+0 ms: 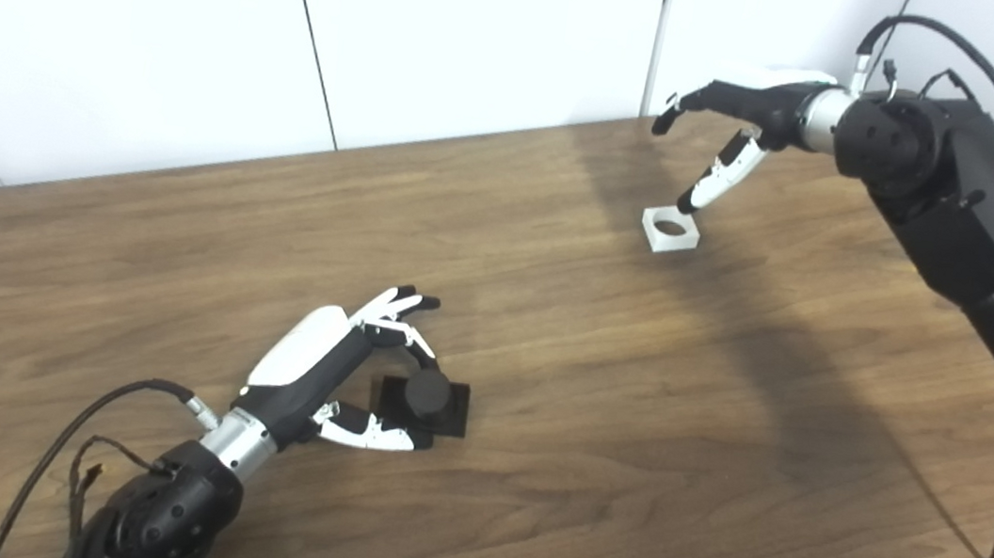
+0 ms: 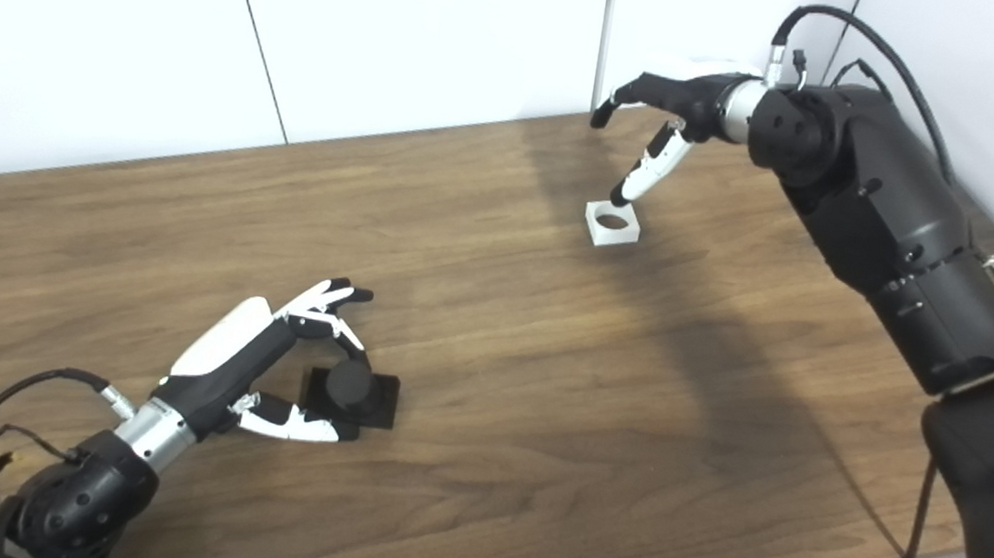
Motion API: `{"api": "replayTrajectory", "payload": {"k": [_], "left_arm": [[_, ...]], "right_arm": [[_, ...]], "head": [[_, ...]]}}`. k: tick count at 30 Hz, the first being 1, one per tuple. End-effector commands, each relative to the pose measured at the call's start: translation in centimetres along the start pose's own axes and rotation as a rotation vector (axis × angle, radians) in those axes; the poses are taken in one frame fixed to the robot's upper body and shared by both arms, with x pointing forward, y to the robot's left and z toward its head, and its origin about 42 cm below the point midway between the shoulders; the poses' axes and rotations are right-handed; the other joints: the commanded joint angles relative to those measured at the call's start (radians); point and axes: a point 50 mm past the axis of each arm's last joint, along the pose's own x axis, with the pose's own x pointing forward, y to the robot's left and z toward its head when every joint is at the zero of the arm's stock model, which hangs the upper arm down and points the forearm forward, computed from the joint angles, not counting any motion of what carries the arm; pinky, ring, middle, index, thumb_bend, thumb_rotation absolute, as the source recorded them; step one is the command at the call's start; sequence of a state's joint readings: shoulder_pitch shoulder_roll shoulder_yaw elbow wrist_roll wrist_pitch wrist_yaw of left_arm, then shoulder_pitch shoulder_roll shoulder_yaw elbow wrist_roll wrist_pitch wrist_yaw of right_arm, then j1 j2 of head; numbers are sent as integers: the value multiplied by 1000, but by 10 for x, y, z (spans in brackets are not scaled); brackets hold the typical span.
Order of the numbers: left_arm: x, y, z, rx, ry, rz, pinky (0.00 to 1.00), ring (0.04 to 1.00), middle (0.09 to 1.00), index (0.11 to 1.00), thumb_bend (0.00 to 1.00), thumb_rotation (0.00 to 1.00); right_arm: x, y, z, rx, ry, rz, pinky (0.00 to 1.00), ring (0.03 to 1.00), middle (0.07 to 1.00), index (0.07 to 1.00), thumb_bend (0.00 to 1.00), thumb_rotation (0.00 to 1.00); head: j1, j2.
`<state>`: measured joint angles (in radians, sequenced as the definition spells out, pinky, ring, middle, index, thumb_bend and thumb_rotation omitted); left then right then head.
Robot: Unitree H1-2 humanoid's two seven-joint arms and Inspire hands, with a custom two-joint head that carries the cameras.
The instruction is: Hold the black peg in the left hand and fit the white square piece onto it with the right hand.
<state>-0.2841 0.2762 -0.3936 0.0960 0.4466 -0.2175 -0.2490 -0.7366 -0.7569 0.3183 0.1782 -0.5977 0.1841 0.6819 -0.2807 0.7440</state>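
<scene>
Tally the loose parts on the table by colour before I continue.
Black: 1, the black round peg on its flat square base, between the fingers of the left robot hand.
White: 1, the white square piece with a round hole, under the right robot hand.
Total: 2

We see the black peg (image 1: pixel 428 396) standing upright on its flat, square black base, which lies flat on the wooden surface (image 1: pixel 546 342) toward the near left. The peg itself is a short, round, dark cylinder rising from the middle of that base. The white square piece (image 1: pixel 670 229) lies flat on the surface toward the far right, well apart from the peg. It is a low block with a round hole through its middle, facing up.
</scene>
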Motion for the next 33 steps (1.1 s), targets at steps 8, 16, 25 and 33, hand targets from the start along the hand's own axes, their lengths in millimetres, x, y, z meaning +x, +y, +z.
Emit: {"api": "replayTrajectory", "payload": {"k": [8,16,25,33], "left_arm": [[-6,0,-6,23,43,-36,865,993,934,493,517,86],[-8,1,-7,17,46,-34,875,994,934,494,517,87],[-8,2,-6,15,46,-35,870,993,933,493,517,87],[-9,1,-6,20,50,-39,870,992,935,493,517,87]], "right_arm": [[-3,-21,-4,-56,31,-8,1000,998,970,849,925,317],[0,-9,-6,-59,41,36,997,996,968,823,922,311],[5,8,-8,-30,49,56,1000,995,965,818,908,292],[8,21,-11,-6,41,51,1000,986,960,816,884,281]], "head": [[7,4],[18,11],[27,12],[29,12]]}}
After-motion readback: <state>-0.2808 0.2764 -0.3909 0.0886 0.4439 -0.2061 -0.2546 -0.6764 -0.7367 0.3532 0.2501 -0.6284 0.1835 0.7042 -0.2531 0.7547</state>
